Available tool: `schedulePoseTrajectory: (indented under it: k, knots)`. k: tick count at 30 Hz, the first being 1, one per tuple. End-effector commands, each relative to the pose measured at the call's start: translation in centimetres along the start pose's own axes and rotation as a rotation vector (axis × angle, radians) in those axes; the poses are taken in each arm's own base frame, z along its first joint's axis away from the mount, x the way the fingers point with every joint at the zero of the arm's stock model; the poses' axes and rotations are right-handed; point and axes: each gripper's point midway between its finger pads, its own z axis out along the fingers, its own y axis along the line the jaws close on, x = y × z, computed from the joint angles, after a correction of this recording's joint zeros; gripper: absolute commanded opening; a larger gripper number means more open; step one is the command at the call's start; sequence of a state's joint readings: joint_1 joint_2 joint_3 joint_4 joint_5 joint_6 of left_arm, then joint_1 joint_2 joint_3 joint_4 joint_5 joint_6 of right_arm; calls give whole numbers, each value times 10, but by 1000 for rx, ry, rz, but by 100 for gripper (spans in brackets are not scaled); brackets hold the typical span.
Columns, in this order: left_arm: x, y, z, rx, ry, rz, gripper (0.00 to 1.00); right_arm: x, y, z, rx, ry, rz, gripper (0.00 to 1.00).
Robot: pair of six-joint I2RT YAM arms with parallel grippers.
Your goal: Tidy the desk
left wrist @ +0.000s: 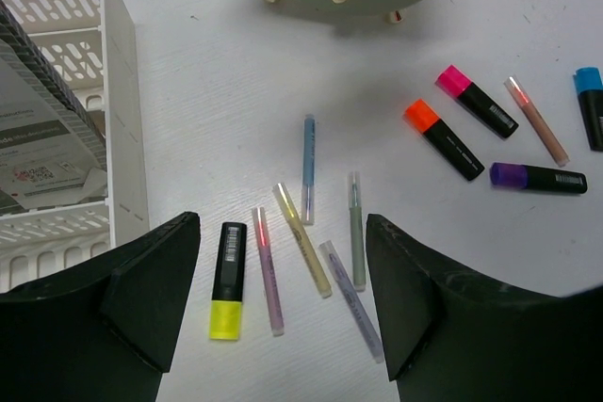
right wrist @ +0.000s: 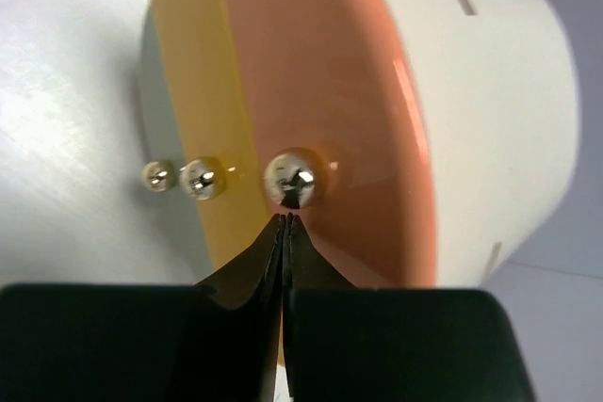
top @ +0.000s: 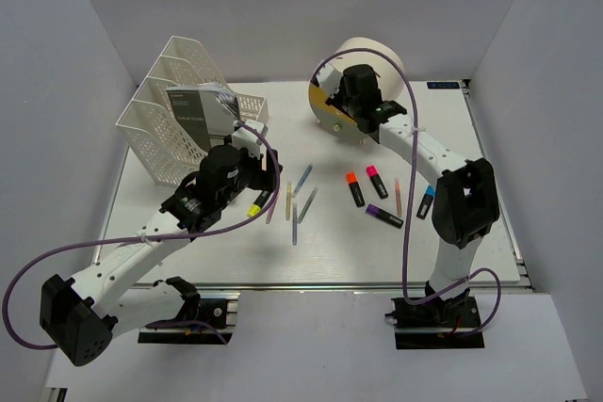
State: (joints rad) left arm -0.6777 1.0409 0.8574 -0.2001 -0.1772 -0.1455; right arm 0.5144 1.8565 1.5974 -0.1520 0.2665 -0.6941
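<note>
The desk (top: 339, 242) is a white tabletop filling the middle of the top view, with grey-white walls around it and a metal rail along its lower edge.

The left gripper (left wrist: 283, 298) hangs with its jaws wide apart and holding nothing, above a cluster of pens in the lower centre of the left wrist view. Below it lie a black highlighter with a yellow cap (left wrist: 228, 280), which carries a small barcode label, and thin pens in pink (left wrist: 268, 270), yellow (left wrist: 302, 239), blue (left wrist: 308, 168), green (left wrist: 356, 230) and lilac (left wrist: 350, 298). To the right, well apart from these, lie an orange highlighter (left wrist: 443, 138), a pink highlighter (left wrist: 476, 101), a purple highlighter (left wrist: 537, 177) with white print too small to read, a blue highlighter (left wrist: 590, 105) and a peach pen (left wrist: 537, 121).

The file rack (top: 165, 110) stands at the upper left of the top view. A paper (left wrist: 42, 138) in it shows a QR code and lines of text that cannot be read.

The right gripper (right wrist: 285, 233) is closed and empty, its tips just under a metal knob (right wrist: 290, 179) on the orange front of the drawer unit (top: 363, 54). It may be touching the knob, but the view does not settle that.

A blue sticker (top: 445, 86) sits at the desk's upper right edge, its writing illegible.
</note>
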Motion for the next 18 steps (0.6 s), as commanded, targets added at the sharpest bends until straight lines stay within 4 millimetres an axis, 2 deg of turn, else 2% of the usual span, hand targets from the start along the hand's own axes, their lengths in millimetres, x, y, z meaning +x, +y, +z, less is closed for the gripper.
schedulePoseTrajectory:
  k: [1, 2, 3, 4, 5, 6, 7, 8, 9, 11, 12, 14, 15, 16, 17, 18]
  knots:
    - [-5, -3, -1, 18, -31, 5, 81, -22, 0, -20, -100, -83, 22, 0]
    - [-6, -7, -1, 42, -41, 2, 81, -27, 22, -27, -204, -134, 49, 0]
    - [-5, -9, -1, 57, -43, 3, 81, -41, 26, -47, -257, -201, 68, 0]
    - [-5, -11, -1, 70, -47, 1, 81, -44, 35, -57, -309, -229, 93, 1]
    - [-1, -16, 0, 95, -38, -7, 81, -53, 45, -72, -377, -285, 126, 10]
    - [-3, -20, 1, 117, -53, -15, 81, -55, 50, -92, -418, -305, 205, 18]
    - [0, -25, 4, 137, -45, -27, 80, -56, 59, -104, -483, -332, 251, 28]
    - [2, -33, 7, 178, -50, -41, 79, -56, 58, -113, -497, -348, 296, 45]
    - [1, -36, 10, 188, -53, -62, 78, -47, 62, -128, -518, -340, 388, 55]
    - [11, -49, 21, 241, -2, -113, 73, -43, 67, -144, -556, -363, 461, 77]
    - [-3, -60, 23, 291, -35, -133, 70, -33, 57, -153, -539, -352, 534, 78]
    - [-3, -68, 38, 308, -13, -194, 61, -29, 56, -167, -576, -347, 607, 76]
    - [-13, -72, 43, 315, -28, -217, 55, -15, 44, -167, -564, -316, 704, 72]
    - [-15, -75, 50, 315, -25, -261, 51, -8, 56, -173, -628, -316, 745, 65]
    - [-25, -79, 56, 327, -51, -279, 44, 1, 51, -175, -632, -317, 802, 40]
    - [-28, -84, 70, 333, -42, -295, 40, 6, 38, -179, -611, -353, 835, 27]
